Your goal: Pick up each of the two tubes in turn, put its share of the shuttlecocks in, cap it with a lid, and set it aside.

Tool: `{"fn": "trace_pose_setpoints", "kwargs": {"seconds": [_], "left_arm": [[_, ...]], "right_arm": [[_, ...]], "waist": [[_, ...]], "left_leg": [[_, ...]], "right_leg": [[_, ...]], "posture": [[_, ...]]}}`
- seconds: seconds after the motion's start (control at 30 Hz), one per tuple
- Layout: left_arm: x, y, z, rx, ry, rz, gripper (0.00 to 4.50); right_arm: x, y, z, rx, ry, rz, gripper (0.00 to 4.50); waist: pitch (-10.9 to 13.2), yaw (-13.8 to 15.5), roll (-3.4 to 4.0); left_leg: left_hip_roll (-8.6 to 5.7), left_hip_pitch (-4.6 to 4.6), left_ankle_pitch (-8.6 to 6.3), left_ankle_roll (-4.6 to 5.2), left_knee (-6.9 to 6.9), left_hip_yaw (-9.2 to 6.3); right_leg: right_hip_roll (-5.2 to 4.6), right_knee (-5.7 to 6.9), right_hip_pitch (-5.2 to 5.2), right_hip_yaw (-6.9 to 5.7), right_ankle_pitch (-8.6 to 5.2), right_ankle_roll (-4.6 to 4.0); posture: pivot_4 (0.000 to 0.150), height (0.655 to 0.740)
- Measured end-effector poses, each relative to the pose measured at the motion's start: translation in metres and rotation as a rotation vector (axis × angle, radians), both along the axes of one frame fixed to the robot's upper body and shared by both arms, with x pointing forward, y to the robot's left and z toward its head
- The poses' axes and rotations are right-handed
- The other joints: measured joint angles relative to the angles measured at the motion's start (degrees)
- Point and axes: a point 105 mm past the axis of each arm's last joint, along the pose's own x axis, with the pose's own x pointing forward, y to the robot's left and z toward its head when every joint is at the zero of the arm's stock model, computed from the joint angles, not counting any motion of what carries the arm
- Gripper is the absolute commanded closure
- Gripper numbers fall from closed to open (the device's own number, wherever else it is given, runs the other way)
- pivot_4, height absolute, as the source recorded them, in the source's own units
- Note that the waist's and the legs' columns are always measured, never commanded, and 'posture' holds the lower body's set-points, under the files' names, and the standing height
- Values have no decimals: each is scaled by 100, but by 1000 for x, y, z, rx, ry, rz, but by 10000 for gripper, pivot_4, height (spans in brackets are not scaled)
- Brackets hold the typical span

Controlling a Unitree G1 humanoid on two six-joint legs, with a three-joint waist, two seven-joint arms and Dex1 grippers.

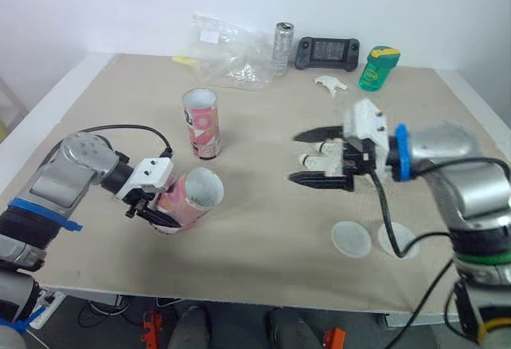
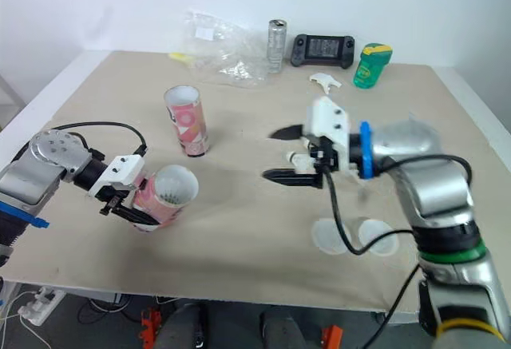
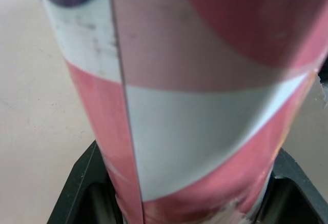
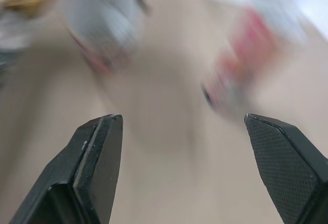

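**Visitor:** Where are the two tubes right now?

**Onlooker:** Both are at the beige table (image 1: 263, 281). The upright tube (image 1: 200, 123), pink and white, stands left of the table's middle with its mouth open and no lid on. The tilted tube (image 1: 192, 197) has the same pattern. It sits nearer the front edge on the robot's left, leaning on a slant, with its open mouth turned across toward the right arm.

**Visitor:** Is anything holding that one?

**Onlooker:** Yes. The left gripper (image 1: 153, 210) is clamped around its closed end, one black finger on each side of the tube wall. I cannot tell whether the tube touches the table.

**Visitor:** And the right claw?

**Onlooker:** The right gripper (image 1: 294, 156) hovers over the middle of the table, turned toward the tilted tube but well apart from it. Its fingers (image 4: 97, 152) are spread wide and grasp nothing.

**Visitor:** Where are the lids?

**Onlooker:** Two round white lids (image 1: 351, 239) lie flat, just beside each other, near the front edge on the robot's right, under the right forearm. A black cable (image 1: 383, 213) crosses the one farther right.

**Visitor:** What else is on the table?

**Onlooker:** Along the far edge there is a crumpled clear plastic bag (image 1: 227, 53), a silver can (image 1: 283, 47), a black handheld controller (image 1: 326, 52) and a green bottle (image 1: 378, 68). A small white object (image 1: 330, 85) lies just in front of the controller.
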Motion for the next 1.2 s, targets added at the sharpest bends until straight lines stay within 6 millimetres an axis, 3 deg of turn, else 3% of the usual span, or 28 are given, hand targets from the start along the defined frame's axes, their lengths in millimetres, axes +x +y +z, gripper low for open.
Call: {"fn": "trace_pose_setpoints", "kwargs": {"seconds": [0.1, 0.23, 0.33, 0.5, 0.73, 0.87, 0.93, 1.03, 1.2], "left_arm": [[-1, 1, -1, -5, -1, 8, 20785], [-1, 2, -2, 1, -6, 14, 20785], [0, 3, -2, 3, -7, 16, 20785], [1, 1, -3, -1, -10, 16, 20785], [2, -1, -2, -11, -10, 7, 20785], [1, -1, -2, -18, -8, 8, 20785], [1, 0, -2, -17, -10, 11, 20785], [0, -1, -3, -22, -15, 16, 20785], [-2, 0, -3, -27, -14, 27, 20785]], "right_arm": [[-4, -45, -22, 37, 80, -230, 4368], [-16, -67, -42, 60, 148, -361, 4368], [-16, -63, -51, 80, 177, -383, 4368], [8, -47, -75, 108, 264, -438, 4368], [43, -34, -88, 99, 298, -499, 4368], [49, -22, -100, 88, 332, -471, 4368], [58, -17, -100, 89, 326, -474, 9445], [70, -18, -98, 93, 302, -513, 22013], [66, -20, -99, 81, 284, -492, 42132]], "waist": [[-4, -3, 7], [-7, -21, 14], [-7, -37, 13], [-7, -54, 13], [-7, -24, 13], [-7, -6, 14], [-7, -10, 15], [-7, -8, 13], [-7, -7, 13]], "left_leg": [[-1, 6, -2, 2, -4, -2], [-1, 17, -2, 3, -3, 1], [-1, 22, -2, 3, 4, 8], [-5, 22, -1, 3, 15, 20], [-6, 19, -1, 3, 3, 22], [-7, 17, -2, 4, -3, 19], [-6, 17, -1, 4, -1, 19], [-6, 17, -1, 4, 4, 19], [-7, 16, -3, 4, -5, 18]], "right_leg": [[4, 1, 4, 2, 1, 13], [4, 1, 10, 10, -4, -3], [4, 1, 12, 18, 0, -1], [-2, 1, 10, 29, 13, 6], [1, -3, 7, 32, 3, 5], [3, -3, 8, 31, -4, 5], [3, -2, 8, 31, -1, 7], [2, -3, 10, 31, 3, 9], [3, -4, 8, 32, -5, 10]], "posture": [[1500, 7394], [1500, 7394], [1500, 7394], [1500, 7394], [1500, 7394], [1500, 7394], [1500, 7394], [1500, 7394], [1500, 7394]]}}
